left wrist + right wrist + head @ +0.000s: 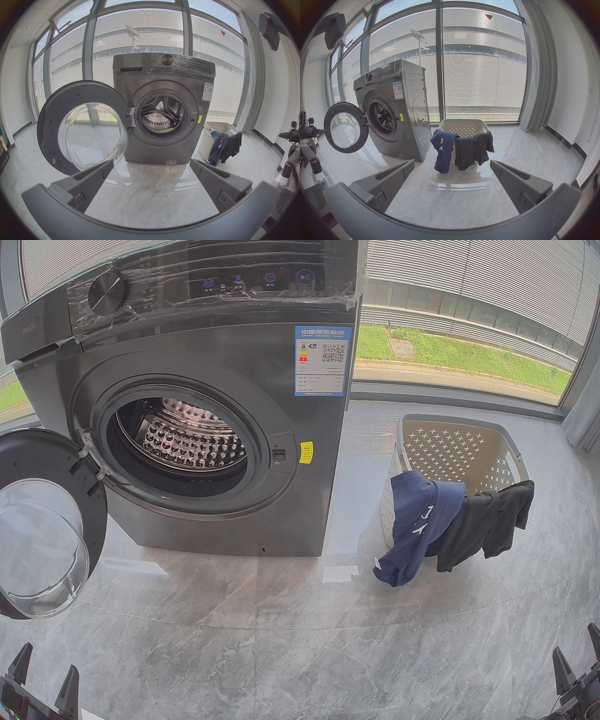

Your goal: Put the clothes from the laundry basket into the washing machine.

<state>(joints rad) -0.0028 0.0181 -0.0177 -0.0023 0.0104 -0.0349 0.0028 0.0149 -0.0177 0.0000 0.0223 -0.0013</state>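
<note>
A dark grey front-loading washing machine [206,421] stands on the left with its round door [44,521] swung wide open and the steel drum [187,434] empty. To its right sits a cream laundry basket [459,449]. A navy blue garment [419,524] and a black garment [484,524] hang over the basket's near rim. My left gripper [44,677] is low at the near left, open and empty. My right gripper [578,659] is low at the near right, open and empty, well short of the basket [464,128].
Grey marble-look floor [300,640] spreads between me and the machine. A large window wall [475,315] runs behind the basket, with a curtain [584,409] at the far right. The open door juts out into the floor space on the left.
</note>
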